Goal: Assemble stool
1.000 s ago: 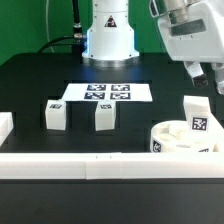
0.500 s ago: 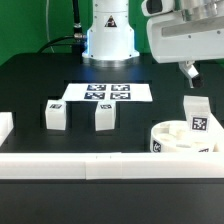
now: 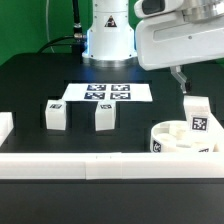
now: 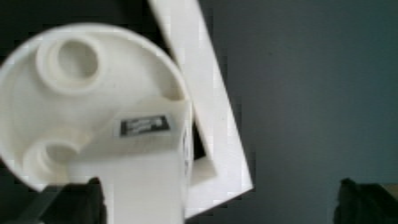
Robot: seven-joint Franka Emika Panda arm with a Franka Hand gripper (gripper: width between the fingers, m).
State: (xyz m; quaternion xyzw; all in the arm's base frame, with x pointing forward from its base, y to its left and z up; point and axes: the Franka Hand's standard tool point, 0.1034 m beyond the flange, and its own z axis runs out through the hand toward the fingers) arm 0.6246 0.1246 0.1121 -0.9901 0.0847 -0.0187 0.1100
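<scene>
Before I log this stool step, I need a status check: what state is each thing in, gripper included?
gripper: open, holding nothing.
seat: lying flat, against the rail.
leg at the exterior view's left: upright, loose.
middle leg: upright, loose.
third leg: upright at the seat; in it or behind it, cannot tell.
marker board: lying flat.

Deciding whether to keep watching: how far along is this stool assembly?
Done: nothing clearly joined. One short white blocky leg stands by the round white ring-shaped seat; whether it is fitted I cannot tell. In hand: nothing; the open gripper hovers above the seat. Left: two loose legs.
</scene>
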